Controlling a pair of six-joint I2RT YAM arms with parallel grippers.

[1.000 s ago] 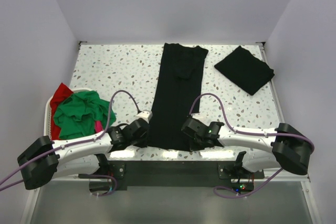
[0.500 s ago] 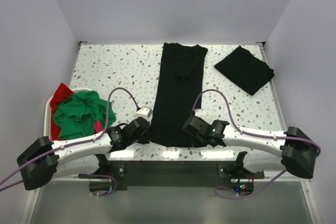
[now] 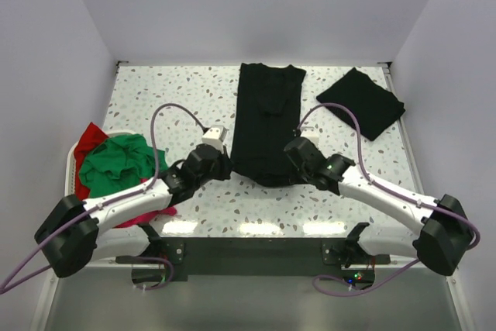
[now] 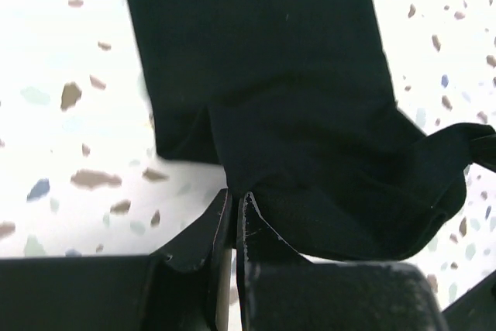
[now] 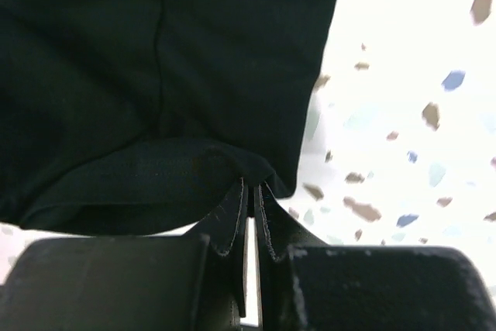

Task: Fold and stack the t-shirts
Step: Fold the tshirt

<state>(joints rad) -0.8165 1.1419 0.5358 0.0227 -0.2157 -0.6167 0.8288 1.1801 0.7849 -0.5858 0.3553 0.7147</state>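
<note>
The black t-shirt (image 3: pixel 267 118) is laid out ahead of both hands on the desk (image 3: pixel 155 98), its near hem corners pinched, one by the left hand (image 4: pixel 235 201), one by the right hand (image 5: pixel 249 190). Should either thin pinch slip, a skewed fold would be laid.

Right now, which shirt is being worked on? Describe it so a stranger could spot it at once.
Look down the middle of the speckled table. The long black shirt lies there as a narrow strip; the other black shirt is a small folded square at the far right corner.
</note>
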